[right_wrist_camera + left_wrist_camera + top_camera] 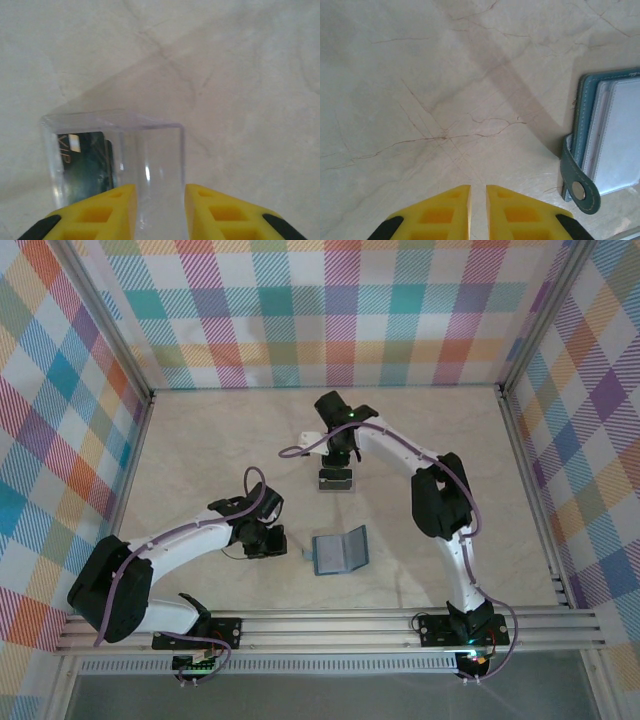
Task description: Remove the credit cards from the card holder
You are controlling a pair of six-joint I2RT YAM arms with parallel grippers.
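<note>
Card holder (338,550) is lying open & flat on the table (200,440), near-center. It's showing a teal outer cover w/ pale grey-blue inner pockets facing up. Its small tab (578,190) w/ a metal snap is sticking out at the left edge. Credit cards, dark faces w/ pale markings, are sitting inside a clear plastic box (150,130). The box is standing farther back, well apart from the holder. Upright or leaning, can't tell.

Surface (220,440): cream marble, thin brown veins.
Walls (330,310): pastel plaid of teal, orange, pink, yellow and purple.
Holder (339,550): teal cover, pale grey-blue pockets, silver snap on teal tab.
Box (150,145): clear.
Cards (86,166): dark, pale markings.
Left claw (478,210), right claw (160,210): yellow, black behind.
Arms (400,447): white and black.
Cables (300,448): purple.
</note>
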